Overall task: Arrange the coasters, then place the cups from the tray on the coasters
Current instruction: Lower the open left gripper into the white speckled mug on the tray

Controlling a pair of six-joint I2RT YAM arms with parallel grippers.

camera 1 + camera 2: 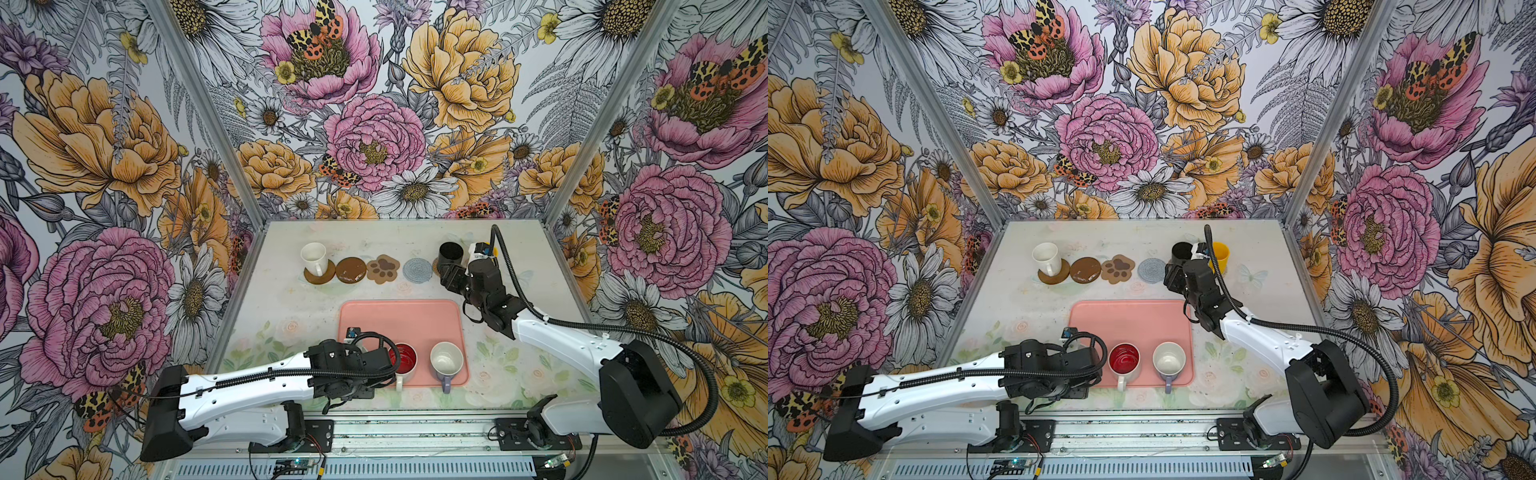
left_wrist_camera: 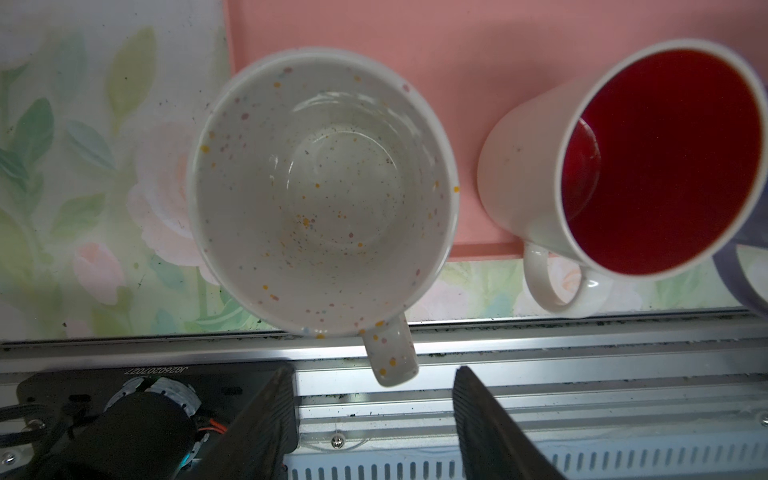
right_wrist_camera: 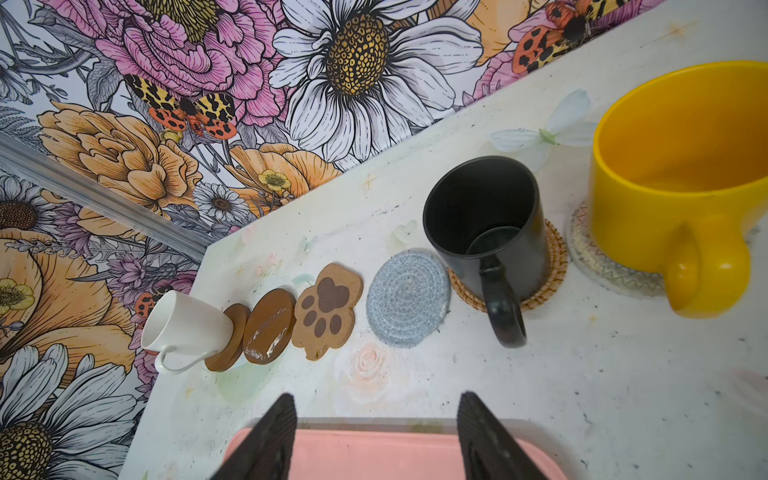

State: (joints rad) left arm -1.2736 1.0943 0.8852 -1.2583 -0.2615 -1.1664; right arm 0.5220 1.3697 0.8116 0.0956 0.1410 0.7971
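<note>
the speckled cup (image 2: pixel 324 195) sits on a corner of the pink tray (image 1: pixel 399 316), low middle of both top views, under the left arm (image 1: pixel 249 378). it looks hard, slippery, easy to break; grab its handle (image 2: pixel 392 357). the left gripper (image 2: pixel 374 374) has fingers spread by the handle. the right gripper (image 3: pixel 376 399) is spread too, empty.

We see the tray (image 1: pixel 399 320) as matt salmon-pink plastic with a fine grain. At its corner, the speckled cream mug (image 2: pixel 324 195) is glossy glazed ceramic. Beside that, the red-lined mug (image 2: pixel 660 162) shines inside. Beyond the tray's far edge, the bare brown disc coaster (image 3: pixel 269 326) is glossy with pale scuffs, the paw-print coaster (image 3: pixel 326 309) is grainy and cork-like, and the grey-blue coaster (image 3: pixel 407 297) is rough coiled cord. The black mug (image 3: pixel 484 224) looks smooth, on a woven rattan coaster (image 3: pixel 555 257). Along the tray's near side, the rail (image 2: pixel 540 361) is brushed metal.
</note>
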